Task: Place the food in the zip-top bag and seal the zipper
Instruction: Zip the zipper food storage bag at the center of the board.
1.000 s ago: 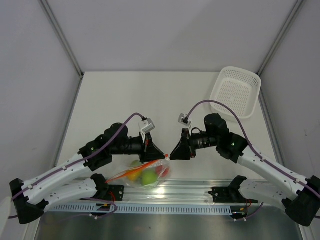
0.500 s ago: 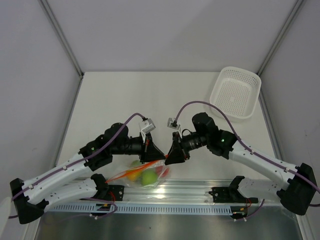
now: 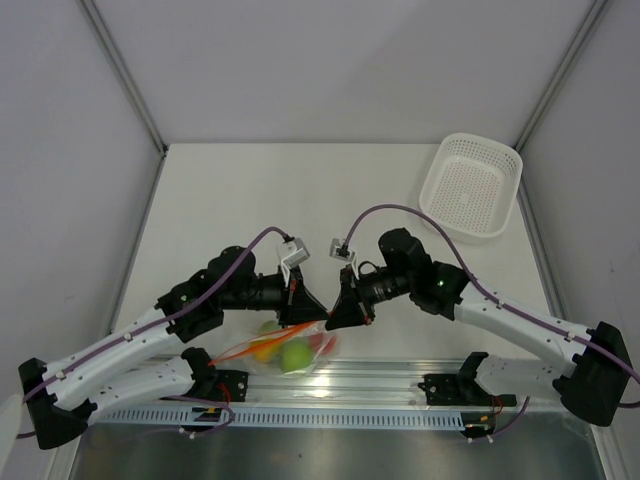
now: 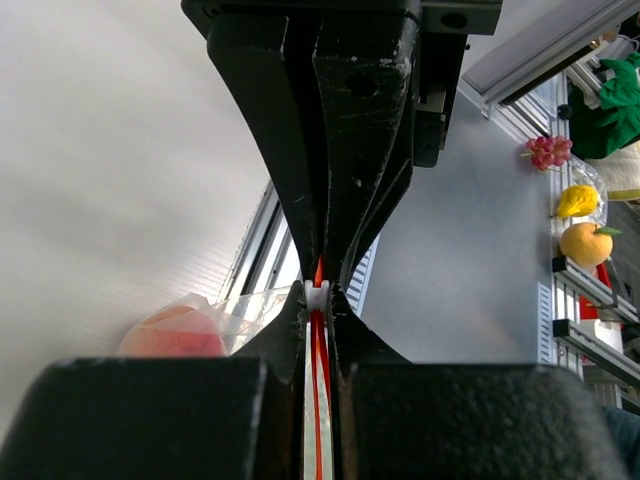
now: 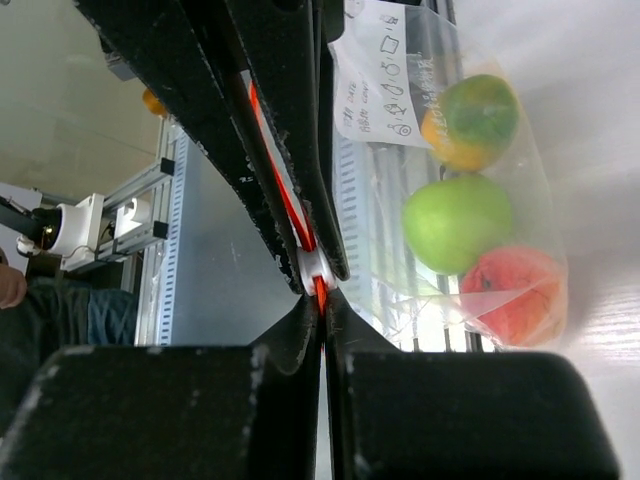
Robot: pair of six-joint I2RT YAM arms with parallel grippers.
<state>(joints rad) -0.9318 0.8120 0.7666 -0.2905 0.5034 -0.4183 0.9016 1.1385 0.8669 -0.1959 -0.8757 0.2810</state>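
Three fruits (image 3: 296, 356) lay in the zip-top bag (image 3: 236, 352) at the near edge of the bench (image 3: 250, 200); the right gripper (image 3: 334, 315) had slid toward the left gripper (image 3: 309, 312). Left wrist: jaws pinched the zipper (image 4: 318, 420). Right wrist: likewise; sealing appeared barely begun.

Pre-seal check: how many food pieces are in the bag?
3, all inside the zip-top bag: in the right wrist view, yellow-orange piece at top, lime-green ball in the middle, red-orange piece at bottom. Part of the bag is hidden, so maybe more.
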